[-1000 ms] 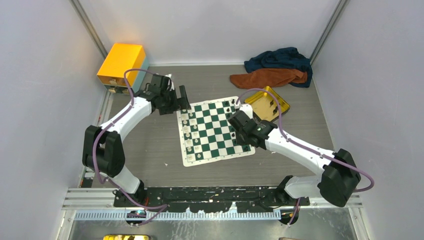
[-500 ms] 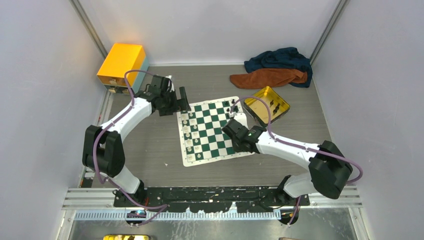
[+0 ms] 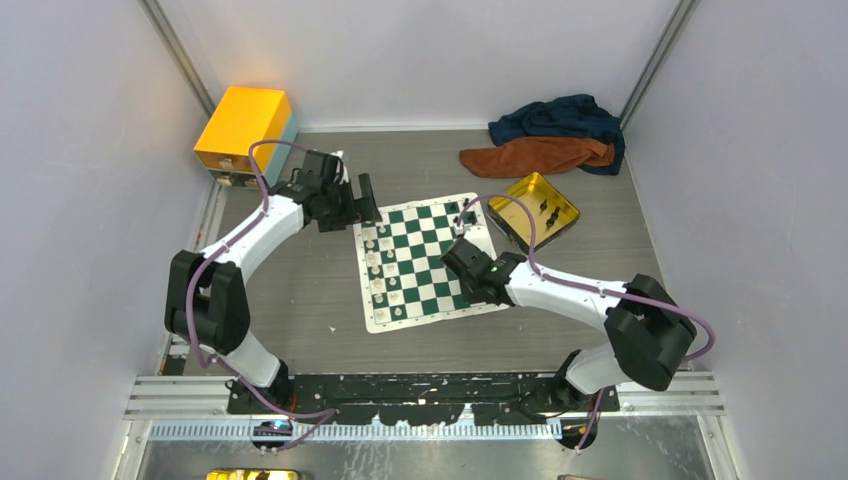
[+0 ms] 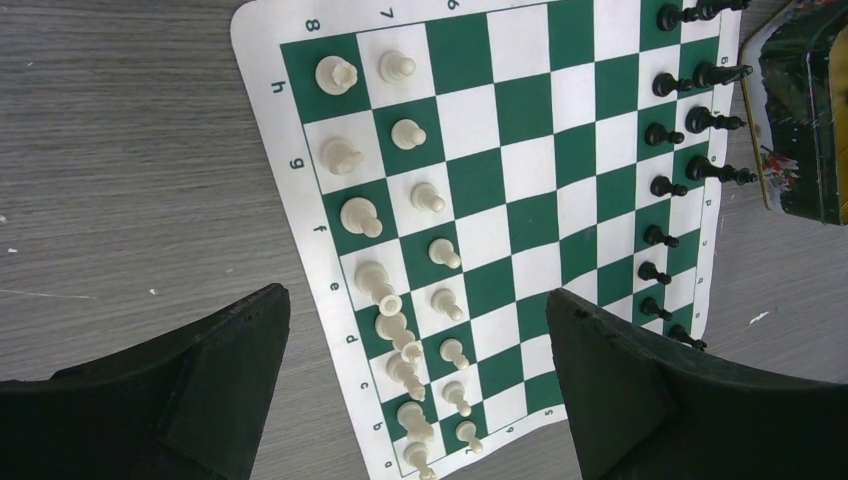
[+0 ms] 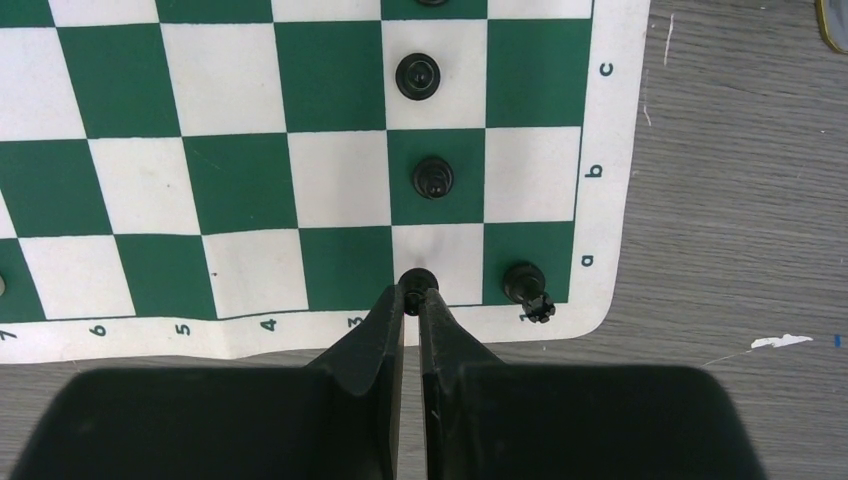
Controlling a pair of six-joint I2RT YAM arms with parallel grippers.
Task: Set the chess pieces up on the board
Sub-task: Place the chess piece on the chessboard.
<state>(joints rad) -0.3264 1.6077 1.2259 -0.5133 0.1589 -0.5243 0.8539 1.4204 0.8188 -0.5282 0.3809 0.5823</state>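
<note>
The board (image 3: 428,262) lies mid-table. Cream-white chess pieces (image 4: 360,215) fill its two left columns, and black chess pieces (image 4: 665,135) stand along its right side. My right gripper (image 5: 412,300) is shut on the head of a black pawn (image 5: 417,278), over the white square beside the corner rook (image 5: 527,285), at the board's near right corner (image 3: 477,293). I cannot tell whether the pawn touches the board. My left gripper (image 4: 415,298) is open and empty, hovering by the board's far left corner (image 3: 368,200).
A gold tin (image 3: 563,196) holding a few black pieces sits just past the board's far right corner. Blue and orange cloths (image 3: 550,135) lie at the back right. A yellow box (image 3: 243,125) stands at the back left.
The right arm has swung left and folded its elbow inward, with its gripper still shut near the board's near right corner. The left arm has not moved.
</note>
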